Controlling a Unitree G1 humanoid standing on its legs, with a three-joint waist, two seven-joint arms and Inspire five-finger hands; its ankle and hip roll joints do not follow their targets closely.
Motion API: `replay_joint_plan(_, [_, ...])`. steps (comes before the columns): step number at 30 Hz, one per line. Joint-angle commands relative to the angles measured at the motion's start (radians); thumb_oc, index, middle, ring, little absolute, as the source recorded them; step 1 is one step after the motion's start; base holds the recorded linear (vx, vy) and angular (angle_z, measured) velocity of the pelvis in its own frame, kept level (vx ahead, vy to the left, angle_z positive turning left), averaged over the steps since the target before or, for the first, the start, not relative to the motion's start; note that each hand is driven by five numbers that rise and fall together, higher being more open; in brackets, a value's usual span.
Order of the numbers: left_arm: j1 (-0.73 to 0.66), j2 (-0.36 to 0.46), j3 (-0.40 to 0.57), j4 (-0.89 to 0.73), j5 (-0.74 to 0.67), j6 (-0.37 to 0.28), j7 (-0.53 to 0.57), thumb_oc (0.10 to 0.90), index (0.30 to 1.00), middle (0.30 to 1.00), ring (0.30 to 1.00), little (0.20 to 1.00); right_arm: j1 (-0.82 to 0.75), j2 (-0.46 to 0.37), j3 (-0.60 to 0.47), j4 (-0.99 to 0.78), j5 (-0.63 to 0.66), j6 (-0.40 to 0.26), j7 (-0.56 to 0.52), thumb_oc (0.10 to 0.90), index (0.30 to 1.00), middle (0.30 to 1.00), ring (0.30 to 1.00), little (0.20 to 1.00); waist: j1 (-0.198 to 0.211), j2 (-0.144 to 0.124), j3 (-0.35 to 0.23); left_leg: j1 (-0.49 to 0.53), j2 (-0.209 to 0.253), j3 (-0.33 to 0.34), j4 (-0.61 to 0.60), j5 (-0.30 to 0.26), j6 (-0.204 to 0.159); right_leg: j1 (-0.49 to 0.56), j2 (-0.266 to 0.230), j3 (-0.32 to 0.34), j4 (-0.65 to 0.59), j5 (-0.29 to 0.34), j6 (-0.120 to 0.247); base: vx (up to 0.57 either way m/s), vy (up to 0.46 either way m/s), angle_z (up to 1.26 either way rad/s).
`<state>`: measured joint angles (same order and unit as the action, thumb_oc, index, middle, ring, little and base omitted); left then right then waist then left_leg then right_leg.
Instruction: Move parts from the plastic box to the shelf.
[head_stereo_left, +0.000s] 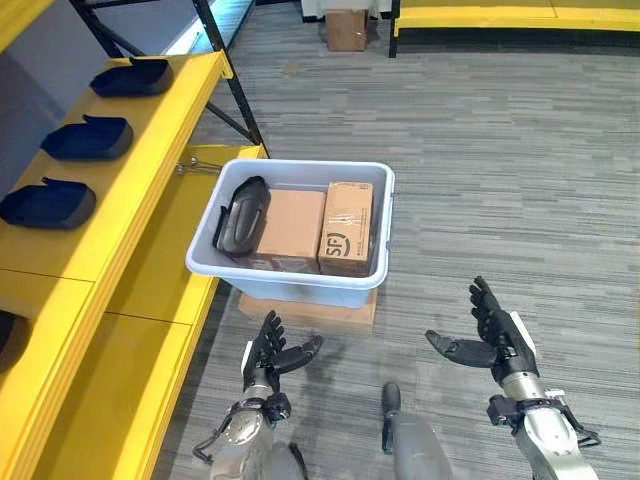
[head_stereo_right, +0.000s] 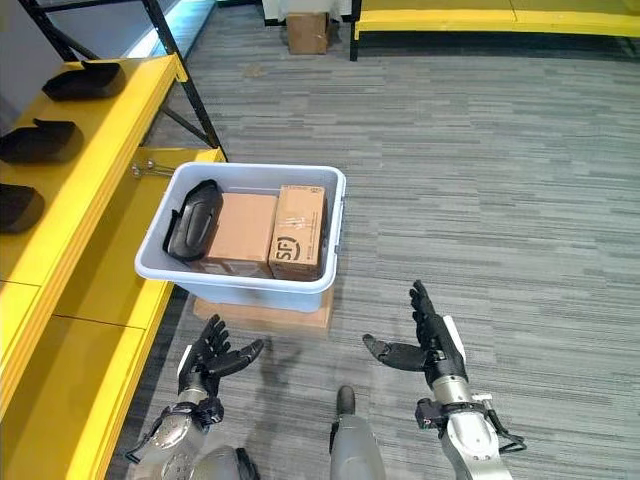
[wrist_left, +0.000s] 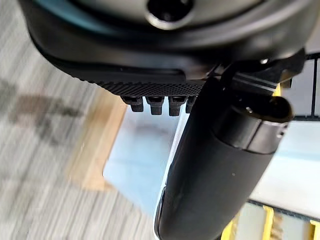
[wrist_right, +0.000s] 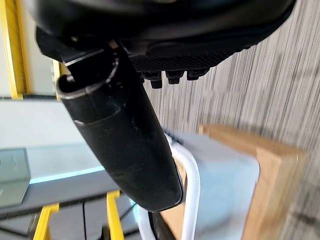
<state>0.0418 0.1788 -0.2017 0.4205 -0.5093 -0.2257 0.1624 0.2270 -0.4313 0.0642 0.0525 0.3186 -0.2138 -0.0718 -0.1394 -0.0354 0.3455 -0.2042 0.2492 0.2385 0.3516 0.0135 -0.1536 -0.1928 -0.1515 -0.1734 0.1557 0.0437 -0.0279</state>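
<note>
The black part (head_stereo_left: 242, 214) lies at the shelf-side end of the plastic box (head_stereo_left: 290, 276), beside two cartons (head_stereo_left: 318, 228); both the left hand (head_stereo_left: 272, 352) and right hand (head_stereo_left: 488, 335) hover short of it, fingers spread, empty; the reach seems pending, toward the plastic box.

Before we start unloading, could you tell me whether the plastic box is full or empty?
Partly full: the plastic box holds one black part at its left and two cardboard boxes beside it.
</note>
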Motion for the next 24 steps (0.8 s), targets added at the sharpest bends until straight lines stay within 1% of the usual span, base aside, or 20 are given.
replay_joint_plan(1, [0.012,0.042,0.067,-0.12,-0.037,-0.109,0.028,0.9,1.0,1.0,1.0,1.0,-0.052,-0.049,0.017,-0.071,0.015,-0.12,0.0,0.9,1.0,1.0,1.0,1.0,0.041,0.052,-0.013,0.031,0.103,-0.085,-0.353,0.283,-0.01,0.087,0.029,0.083,0.028,-0.085,0.116,0.23,0.258,-0.95])
replay_joint_plan(2, [0.012,0.042,0.067,-0.12,-0.037,-0.109,0.028,0.9,1.0,1.0,1.0,1.0,-0.052,-0.049,0.017,-0.07,0.015,-0.12,0.0,0.9,1.0,1.0,1.0,1.0,0.042,0.051,-0.012,0.037,0.102,-0.083,-0.36,0.287,-0.011,0.087,0.028,0.084,0.031,-0.088,0.116,0.29,0.292,-1.2])
replay_joint_plan(3, [0.009,0.041,0.072,-0.114,-0.047,-0.113,0.024,0.9,1.0,1.0,1.0,1.0,-0.05,-0.036,0.021,-0.07,0.028,-0.121,0.005,0.9,1.0,1.0,1.0,1.0,0.034,0.052,-0.016,0.09,0.104,-0.061,-0.363,0.243,-0.007,0.086,0.023,0.101,0.058,-0.109,0.121,0.11,0.1,-1.31])
replay_joint_plan(4, [0.008,0.041,0.072,-0.113,-0.047,-0.113,0.024,0.9,1.0,1.0,1.0,1.0,-0.05,-0.036,0.02,-0.07,0.028,-0.121,0.005,0.9,1.0,1.0,1.0,1.0,0.037,0.053,-0.018,0.089,0.106,-0.059,-0.364,0.244,-0.007,0.083,0.025,0.103,0.056,-0.106,0.12,0.16,0.197,-1.19])
replay_joint_plan(5, [0.008,0.042,0.07,-0.11,-0.045,-0.116,0.028,0.9,1.0,1.0,1.0,1.0,-0.054,-0.032,0.025,-0.069,0.031,-0.122,0.007,0.9,1.0,1.0,1.0,1.0,0.041,0.059,-0.021,0.109,0.088,-0.069,-0.388,0.231,-0.01,0.077,0.023,0.113,0.061,-0.102,0.132,0.17,0.248,-1.0])
replay_joint_plan(6, [-0.005,0.043,0.066,-0.109,-0.044,-0.117,0.024,0.9,1.0,1.0,1.0,1.0,-0.048,-0.021,0.016,-0.075,0.031,-0.121,0.007,0.9,1.0,1.0,1.0,1.0,0.028,0.061,-0.03,0.109,0.073,-0.026,-0.356,0.214,-0.011,0.084,0.007,0.113,0.049,-0.097,0.137,0.22,0.331,-0.95])
replay_joint_plan(8, [-0.02,0.052,0.059,-0.11,-0.045,-0.124,0.026,0.9,1.0,1.0,1.0,1.0,-0.058,-0.009,0.016,-0.065,0.039,-0.117,0.0,0.9,1.0,1.0,1.0,1.0,0.025,0.056,-0.029,0.1,0.042,-0.011,-0.318,0.178,0.002,0.103,-0.023,0.128,0.021,-0.085,0.156,0.18,0.273,-0.53])
replay_joint_plan(9, [-0.023,0.056,0.061,-0.11,-0.046,-0.125,0.027,0.9,1.0,1.0,1.0,1.0,-0.062,-0.003,0.018,-0.064,0.039,-0.113,0.0,0.9,1.0,1.0,1.0,1.0,0.025,0.054,-0.031,0.098,0.032,-0.004,-0.31,0.166,0.006,0.108,-0.034,0.133,0.011,-0.078,0.162,0.09,0.146,-0.14])
replay_joint_plan(10, [-0.023,0.056,0.061,-0.11,-0.046,-0.125,0.027,0.9,1.0,1.0,1.0,1.0,-0.062,-0.003,0.018,-0.065,0.039,-0.113,0.0,0.9,1.0,1.0,1.0,1.0,0.026,0.053,-0.031,0.098,0.031,-0.003,-0.309,0.165,0.006,0.108,-0.035,0.134,0.01,-0.077,0.163,0.07,0.141,0.11])
replay_joint_plan(12, [-0.032,0.059,0.062,-0.109,-0.047,-0.128,0.04,0.9,1.0,1.0,1.0,1.0,-0.076,0.006,0.028,-0.063,0.039,-0.111,-0.006,0.9,1.0,1.0,1.0,1.0,0.027,0.047,-0.033,0.088,0.006,0.01,-0.288,0.132,0.018,0.108,-0.061,0.145,-0.012,-0.061,0.179,0.06,0.151,0.08])
replay_joint_plan(13, [-0.032,0.059,0.062,-0.109,-0.047,-0.128,0.04,0.9,1.0,1.0,1.0,1.0,-0.076,0.007,0.028,-0.063,0.038,-0.111,-0.006,0.9,1.0,1.0,1.0,1.0,0.028,0.046,-0.033,0.087,0.005,0.011,-0.286,0.13,0.019,0.108,-0.062,0.146,-0.012,-0.061,0.18,0.09,0.171,-0.07])
replay_joint_plan(14, [-0.037,0.064,0.065,-0.111,-0.043,-0.13,0.046,0.9,1.0,1.0,1.0,1.0,-0.083,0.01,0.033,-0.06,0.031,-0.107,-0.008,0.9,1.0,1.0,1.0,1.0,0.029,0.04,-0.039,0.076,-0.012,0.023,-0.272,0.115,0.024,0.112,-0.082,0.147,-0.033,-0.043,0.191,0.09,0.153,-0.05])
replay_joint_plan(16, [-0.045,0.067,0.066,-0.106,-0.04,-0.13,0.054,0.9,1.0,1.0,1.0,1.0,-0.089,0.014,0.038,-0.06,0.03,-0.102,-0.006,0.9,1.0,1.0,1.0,1.0,0.03,0.032,-0.049,0.075,-0.032,0.034,-0.275,0.092,0.034,0.112,-0.105,0.147,-0.055,-0.022,0.207,0.1,0.199,0.08])
replay_joint_plan(17, [-0.053,0.07,0.065,-0.099,-0.039,-0.13,0.056,0.9,1.0,1.0,1.0,1.0,-0.097,0.016,0.039,-0.056,0.027,-0.1,-0.008,0.9,1.0,1.0,1.0,1.0,0.031,0.024,-0.055,0.065,-0.044,0.042,-0.265,0.078,0.04,0.107,-0.12,0.151,-0.068,0.005,0.219,0.06,0.137,0.04])
replay_joint_plan(19, [-0.056,0.072,0.065,-0.101,-0.038,-0.129,0.057,0.9,1.0,1.0,1.0,1.0,-0.099,0.017,0.038,-0.058,0.026,-0.1,-0.01,0.9,1.0,1.0,1.0,1.0,0.034,0.019,-0.06,0.057,-0.051,0.046,-0.259,0.067,0.045,0.104,-0.128,0.152,-0.074,0.015,0.226,0.06,0.114,-0.08])
replay_joint_plan(20, [-0.058,0.075,0.061,-0.101,-0.036,-0.125,0.055,0.9,1.0,1.0,1.0,1.0,-0.102,0.017,0.035,-0.059,0.024,-0.099,-0.009,0.9,1.0,1.0,1.0,1.0,0.037,0.011,-0.066,0.047,-0.066,0.047,-0.248,0.05,0.057,0.105,-0.143,0.15,-0.076,0.032,0.235,0.06,0.115,-0.03])
replay_joint_plan(21, [-0.058,0.075,0.061,-0.101,-0.037,-0.125,0.055,0.9,1.0,1.0,1.0,1.0,-0.102,0.017,0.035,-0.059,0.024,-0.099,-0.009,0.9,1.0,1.0,1.0,1.0,0.037,0.011,-0.067,0.046,-0.067,0.047,-0.247,0.049,0.057,0.105,-0.143,0.15,-0.076,0.032,0.236,0.07,0.13,0.05])
replay_joint_plan(23, [-0.067,0.082,0.054,-0.099,-0.031,-0.122,0.053,0.9,1.0,1.0,1.0,1.0,-0.109,0.017,0.035,-0.058,0.018,-0.099,-0.014,0.9,1.0,1.0,1.0,1.0,0.038,0.005,-0.07,0.039,-0.088,0.047,-0.233,0.025,0.072,0.104,-0.163,0.147,-0.068,0.055,0.246,0.06,0.152,0.05])
replay_joint_plan(24, [-0.081,0.087,0.044,-0.096,-0.026,-0.118,0.049,0.9,1.0,1.0,1.0,1.0,-0.118,0.021,0.036,-0.058,0.019,-0.1,-0.016,0.9,1.0,1.0,1.0,1.0,0.036,0.0,-0.068,0.042,-0.112,0.043,-0.233,0.006,0.09,0.097,-0.176,0.154,-0.046,0.086,0.254,0.05,0.147,0.01])
